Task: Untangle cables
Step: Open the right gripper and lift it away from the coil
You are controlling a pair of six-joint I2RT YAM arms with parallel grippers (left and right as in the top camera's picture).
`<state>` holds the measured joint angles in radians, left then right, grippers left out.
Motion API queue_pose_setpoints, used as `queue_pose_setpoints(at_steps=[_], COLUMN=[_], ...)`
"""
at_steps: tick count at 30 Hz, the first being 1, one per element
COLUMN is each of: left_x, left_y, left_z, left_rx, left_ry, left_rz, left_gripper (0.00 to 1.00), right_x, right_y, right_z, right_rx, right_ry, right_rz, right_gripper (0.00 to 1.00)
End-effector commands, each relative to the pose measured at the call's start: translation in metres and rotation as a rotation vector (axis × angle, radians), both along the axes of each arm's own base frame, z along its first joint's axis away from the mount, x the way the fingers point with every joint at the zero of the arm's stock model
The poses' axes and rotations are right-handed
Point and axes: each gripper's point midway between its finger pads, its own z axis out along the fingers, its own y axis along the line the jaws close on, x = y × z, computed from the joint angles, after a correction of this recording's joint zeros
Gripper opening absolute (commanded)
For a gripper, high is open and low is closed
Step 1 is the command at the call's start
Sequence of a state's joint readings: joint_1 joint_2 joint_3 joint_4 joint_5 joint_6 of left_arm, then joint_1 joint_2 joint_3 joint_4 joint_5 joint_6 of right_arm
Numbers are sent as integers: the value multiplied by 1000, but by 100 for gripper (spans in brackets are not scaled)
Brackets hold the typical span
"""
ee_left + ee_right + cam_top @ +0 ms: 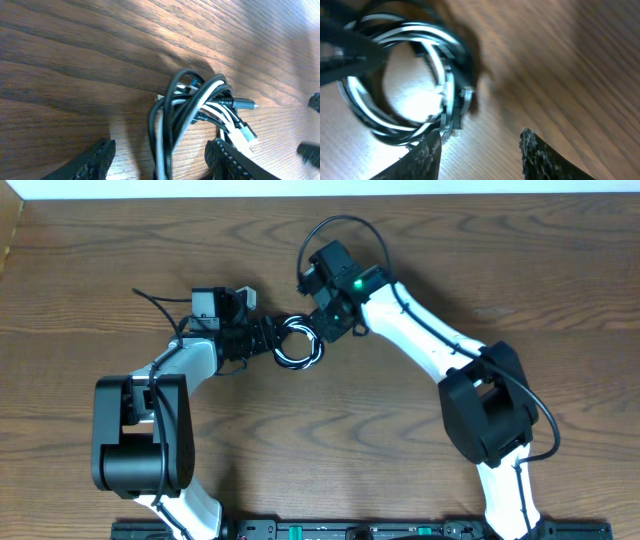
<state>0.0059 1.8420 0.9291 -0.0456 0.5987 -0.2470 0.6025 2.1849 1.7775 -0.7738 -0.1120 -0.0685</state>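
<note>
Soft, even light keeps the overhead view sharp across the brown wood-grain table (330,450), the left wrist view is crisp with a bright patch, and the right wrist view is badly blurred, glare whitening the wood inside the coiled black-and-white cables (445,65).

White arms (430,340) with black joints (490,405)

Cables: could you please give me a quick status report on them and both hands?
Left hand open, straddling the cables. Right hand open, at their edge. Black and white coiled together, not yet separated. Nothing in the way.
</note>
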Motion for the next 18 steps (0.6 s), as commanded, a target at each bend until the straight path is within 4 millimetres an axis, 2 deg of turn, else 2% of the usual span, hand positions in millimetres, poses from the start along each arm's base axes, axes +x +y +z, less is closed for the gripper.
queue_pose_setpoints(at_steps=[1,3,6,11,15,18], left_x=[5,5,3,2,-2,-4], left_y=[8,8,1,1,-2,-4], left_z=[4,4,8,7,5,-3], left_rx=[13,9,-26,-26,-26,21], left_ry=[-10,-10,-12,-7,9,25], left_rz=[25,23,1,1,-8,-7], left_gripper=[63,62,52,52,41,39], right_x=[10,12,12,11,9,5], right_y=[-16,-20,-19,-21,-25,-28], right_z=[2,1,-1,-6,-10,-20], right_rx=[36,53,110,181,230,269], right_ry=[40,60,108,182,244,312], right_rz=[-137,-158,-152,-152,-155,-160], right_gripper=[49,49,52,54,56,59])
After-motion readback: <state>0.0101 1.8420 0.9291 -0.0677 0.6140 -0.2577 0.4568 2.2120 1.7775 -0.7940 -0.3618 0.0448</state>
